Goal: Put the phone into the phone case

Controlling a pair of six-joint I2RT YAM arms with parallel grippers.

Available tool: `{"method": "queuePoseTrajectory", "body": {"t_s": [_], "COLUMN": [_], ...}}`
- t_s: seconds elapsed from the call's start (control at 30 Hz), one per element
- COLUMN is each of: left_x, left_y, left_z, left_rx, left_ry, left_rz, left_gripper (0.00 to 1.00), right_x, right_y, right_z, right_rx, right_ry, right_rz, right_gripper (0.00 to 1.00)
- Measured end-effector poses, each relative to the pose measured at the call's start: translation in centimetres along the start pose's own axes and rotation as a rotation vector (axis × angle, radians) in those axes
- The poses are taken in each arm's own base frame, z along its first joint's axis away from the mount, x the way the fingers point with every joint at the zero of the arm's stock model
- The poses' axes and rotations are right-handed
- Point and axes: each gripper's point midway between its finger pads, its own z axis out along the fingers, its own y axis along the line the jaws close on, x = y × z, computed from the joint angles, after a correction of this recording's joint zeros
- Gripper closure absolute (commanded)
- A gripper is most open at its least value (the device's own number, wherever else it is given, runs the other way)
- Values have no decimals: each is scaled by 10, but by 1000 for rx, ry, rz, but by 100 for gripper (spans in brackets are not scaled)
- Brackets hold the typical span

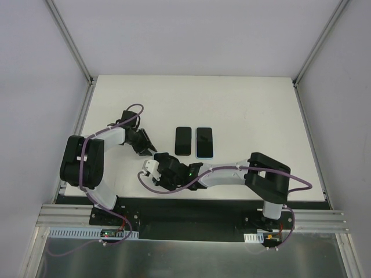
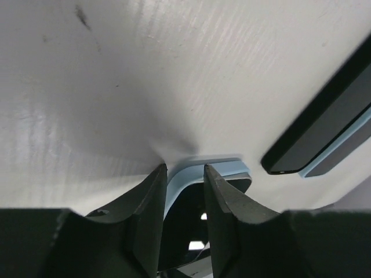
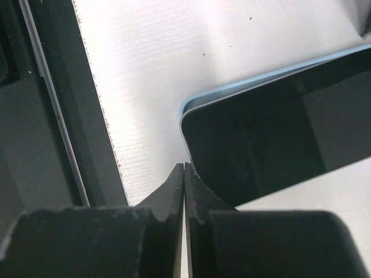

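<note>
- Phone seems seated in the case, near-left on the tabletop, long axis near to far.
- Left claw straddles the case's far corner.
- Right claw, pressed together, is just beside the near corner.

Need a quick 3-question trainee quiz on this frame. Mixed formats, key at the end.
1. True or false: the right gripper has its fingers spread wide apart.
2. Pick one. In the top view, the black phone and the blue-rimmed case lie on the table: A) stacked, B) side by side, C) at opposite edges.
3. Fill in: in the wrist views, a light blue corner sits between the fingers of the ___ gripper.

Key
1. False. The right gripper's fingers are pressed together.
2. B.
3. Left. The left gripper has the corner between its fingers; whether it is clamped cannot be told.
</note>
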Motion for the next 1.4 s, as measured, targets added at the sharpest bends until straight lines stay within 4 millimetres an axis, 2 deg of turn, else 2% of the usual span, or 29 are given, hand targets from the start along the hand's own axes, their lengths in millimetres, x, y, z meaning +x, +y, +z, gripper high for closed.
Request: {"method": "queuePoseTrajectory", "body": {"t_s": [0.1, 0.23, 0.37, 0.4, 0.53, 0.63, 0.77, 1.03, 1.13, 1.4], "left_x": [-3, -10, -13, -11, 1, 25, 48, 67, 75, 77], "left_y": [3, 7, 4, 3, 13, 32, 41, 46, 47, 46], "left_z": [-7, -19, -35, -38, -38, -31, -27, -25, -24, -23], "left_rx": [-42, -102, -102, -98, -102, -121, -100, -43, -24, 11], "left_ry": [-13, -46, -86, -89, -65, 5, 74, 96, 117, 92], "left_rz": [5, 20, 54, 62, 74, 52, 29, 14, -6, -21], "left_gripper": [55, 61, 80, 88, 100, 100, 100, 100, 100, 100], "right_x": [-2, -13, -22, -20, -4, 4, 16, 35, 34, 16], "right_y": [-2, -8, -20, -23, -36, -43, -48, -49, -49, -51], "right_z": [-8, -31, -46, -47, -49, -50, -46, -35, -31, -27], "right_rx": [1, 12, 38, 49, 124, 181, 228, 258, 257, 247], "right_ry": [-4, -55, -105, -104, -66, -41, -8, 54, 57, 24], "right_rz": [24, 101, 235, 276, 415, 474, 530, 577, 587, 613], "right_gripper": [97, 98, 98, 98, 99, 99, 99, 99, 99, 98]}}
